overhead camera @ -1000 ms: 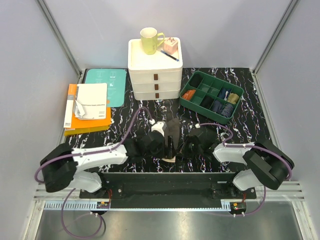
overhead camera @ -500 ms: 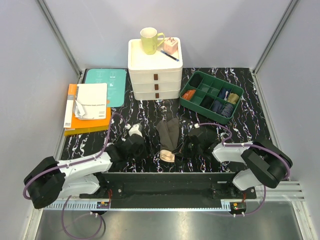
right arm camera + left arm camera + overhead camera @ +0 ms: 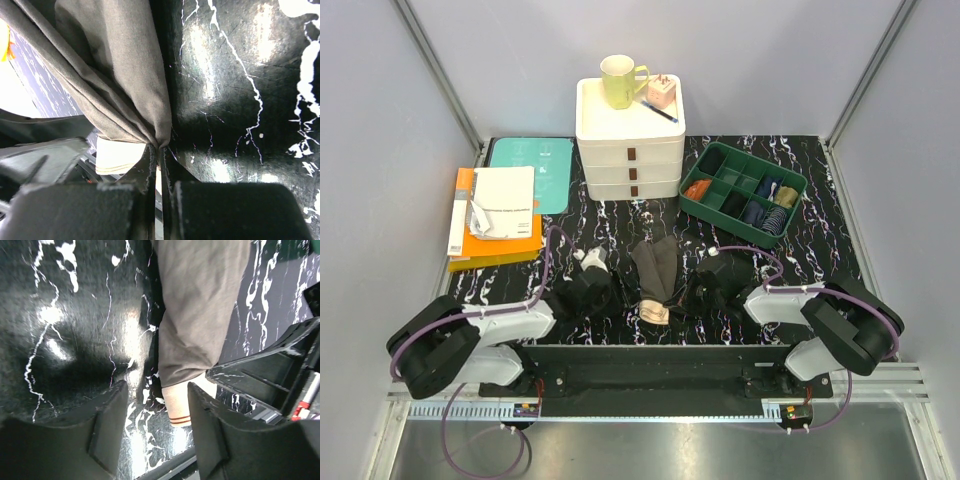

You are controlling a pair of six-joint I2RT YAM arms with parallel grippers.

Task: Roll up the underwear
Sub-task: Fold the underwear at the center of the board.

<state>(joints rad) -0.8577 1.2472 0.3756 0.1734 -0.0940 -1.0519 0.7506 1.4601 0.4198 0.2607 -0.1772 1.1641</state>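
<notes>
Pale grey walls [image 3: 740, 60] box in a black, white-veined table [image 3: 820, 260]. On it I count one white unit of three drawers [image 3: 630, 150] at the far middle, one yellow mug [image 3: 618, 80] on top, and one green divided tray [image 3: 798, 183] far right. One olive-brown underwear [image 3: 655, 265] lies folded long at the near middle. The right gripper [image 3: 159, 155] pinches its edge, and the left gripper [image 3: 156, 405] stands spread and empty just left of it.

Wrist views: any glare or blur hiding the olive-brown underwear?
Left wrist: mild glare on the glossy black marbled table; olive-brown cloth underwear sharp, left gripper's fingers soft. Right wrist: brighter glare patches, cloth weave crisp, right gripper's fingers blurred.
</notes>
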